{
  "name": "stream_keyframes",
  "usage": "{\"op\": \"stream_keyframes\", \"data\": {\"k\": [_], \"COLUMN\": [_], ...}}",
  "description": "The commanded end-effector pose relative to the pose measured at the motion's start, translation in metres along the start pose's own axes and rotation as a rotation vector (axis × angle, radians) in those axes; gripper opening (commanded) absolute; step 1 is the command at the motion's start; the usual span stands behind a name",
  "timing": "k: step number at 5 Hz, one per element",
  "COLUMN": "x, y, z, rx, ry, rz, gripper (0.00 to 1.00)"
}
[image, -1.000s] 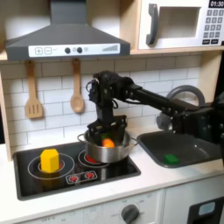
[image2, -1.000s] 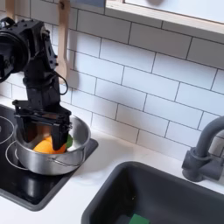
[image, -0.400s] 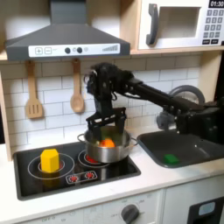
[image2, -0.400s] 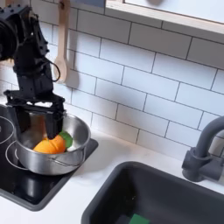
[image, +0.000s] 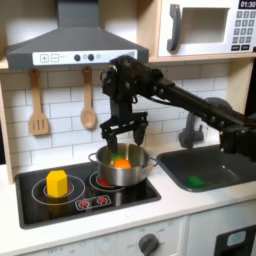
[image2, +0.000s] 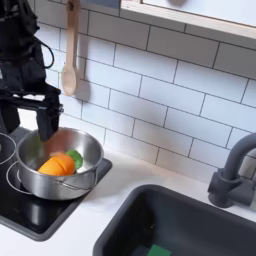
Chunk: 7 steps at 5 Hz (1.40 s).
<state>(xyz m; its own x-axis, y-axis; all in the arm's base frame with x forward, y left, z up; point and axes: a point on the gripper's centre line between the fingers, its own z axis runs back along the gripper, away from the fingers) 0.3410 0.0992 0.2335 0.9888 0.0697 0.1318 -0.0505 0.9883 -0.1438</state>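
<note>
First exterior view, center of the frame: the end effector (image: 124, 130) hangs just above the metal pot (image: 122, 171), with its two fingers spread apart and nothing between them. It does not touch the pot. The pot stands on the right burner of the black stove (image: 40, 203), a little below the middle of the frame. Inside the pot lies an orange piece (image: 121, 163), and in the second exterior view a small green piece (image2: 75, 158) sits just beside the orange piece (image2: 58, 166), touching it on the second exterior view's right. In that same view the pot (image2: 45, 181) is in the lower left of the frame, its wire handle reaches to the front, and the end effector (image2: 32, 118) hovers over the back part of its rim, fingers open.

On the left burner, in the lower left of the first exterior view, stands a yellow block (image: 57, 183), well apart from the pot. The sink (image: 207, 168) is at the right of the first exterior view, set in the table, and a small green thing (image: 194, 181) lies on its bottom. The faucet (image: 192, 126) rises behind the sink.

On the tiled wall at the left of the first exterior view hang a wooden spatula (image: 37, 105) and a wooden spoon (image: 87, 101), side by side under the hood (image: 74, 45). A microwave (image: 208, 27) is in the upper right corner.
</note>
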Motion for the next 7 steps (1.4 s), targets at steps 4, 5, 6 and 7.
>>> {"op": "stream_keyframes", "data": {"k": [4,5,6,7], "x": [-0.043,-0.044,-0.037,-0.033], "y": [0.068,0.074,0.086,0.104], "z": [0.002,0.003,0.005,0.002], "rx": [0.104,0.101,0.096,0.094], "ry": [0.028,0.029,0.029,0.042], "rz": [0.131,0.136,0.147,0.174], "gripper": [1.00,1.00,1.00,1.00]}}
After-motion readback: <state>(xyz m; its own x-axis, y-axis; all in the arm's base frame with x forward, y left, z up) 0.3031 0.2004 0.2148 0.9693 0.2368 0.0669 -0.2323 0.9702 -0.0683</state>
